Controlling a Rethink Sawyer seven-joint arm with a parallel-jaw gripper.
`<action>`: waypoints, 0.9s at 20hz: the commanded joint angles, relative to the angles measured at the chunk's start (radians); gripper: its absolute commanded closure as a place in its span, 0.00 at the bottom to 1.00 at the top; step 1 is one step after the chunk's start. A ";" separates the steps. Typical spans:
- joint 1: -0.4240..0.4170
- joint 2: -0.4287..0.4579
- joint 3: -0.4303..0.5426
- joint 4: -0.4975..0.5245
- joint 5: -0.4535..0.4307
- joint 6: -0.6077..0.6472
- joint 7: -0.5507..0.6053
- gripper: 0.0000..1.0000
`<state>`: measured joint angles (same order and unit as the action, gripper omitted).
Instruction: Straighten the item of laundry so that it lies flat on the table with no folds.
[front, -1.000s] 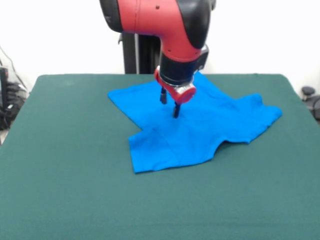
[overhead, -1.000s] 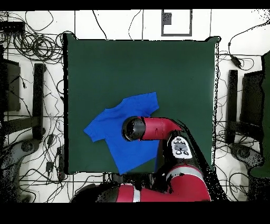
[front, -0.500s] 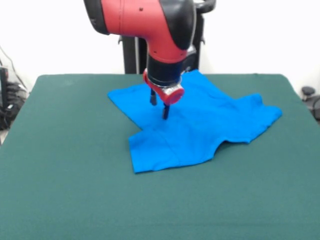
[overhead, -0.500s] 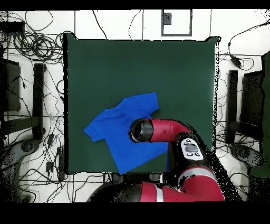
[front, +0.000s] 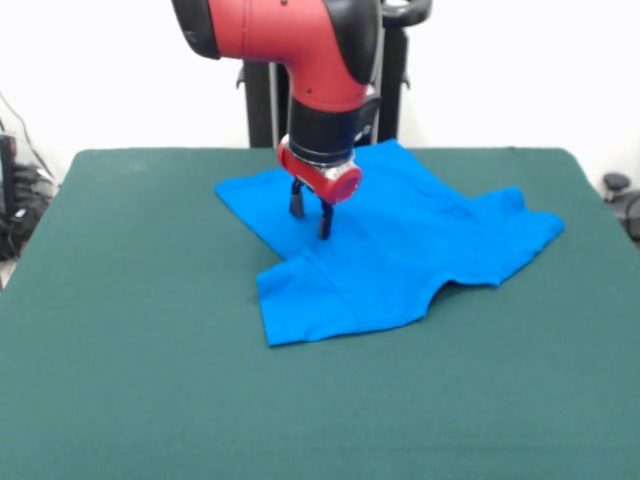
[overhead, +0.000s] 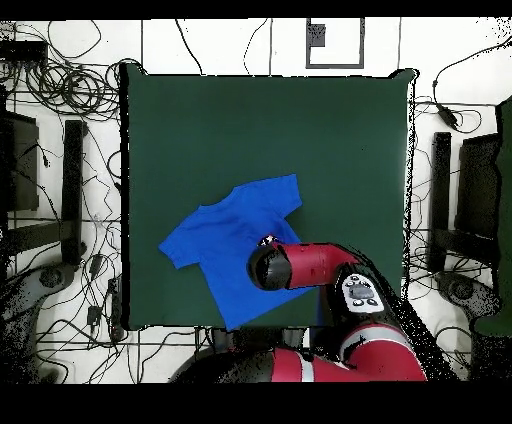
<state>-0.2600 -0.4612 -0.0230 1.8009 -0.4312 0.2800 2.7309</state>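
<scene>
While the end effector (front: 311, 220) has drifted from over the T-shirt's middle toward its 10 o'clock side in the front view during the last second, the blue T-shirt (front: 400, 255) itself has not shifted at all. Its two fingers stand apart and empty, tips low over the cloth; whether they touch it I cannot tell. That suggests a repositioning for a fresh grasp, with no flattening gained yet. On the green tabletop (front: 140, 380) the T-shirt lies just past centre, spread out but askew, with a visible crease line near its 7 o'clock corner and a slightly rumpled sleeve at 3 o'clock.
</scene>
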 joint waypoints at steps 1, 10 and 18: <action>-0.023 0.129 0.024 -0.071 -0.031 0.022 -0.039 0.00; -0.070 0.039 0.113 -0.134 0.044 0.262 -0.113 0.00; -0.078 0.056 0.142 -0.197 0.035 0.314 -0.109 0.00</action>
<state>-0.3332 -0.4677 0.0195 1.7245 -0.4248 0.4881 2.7309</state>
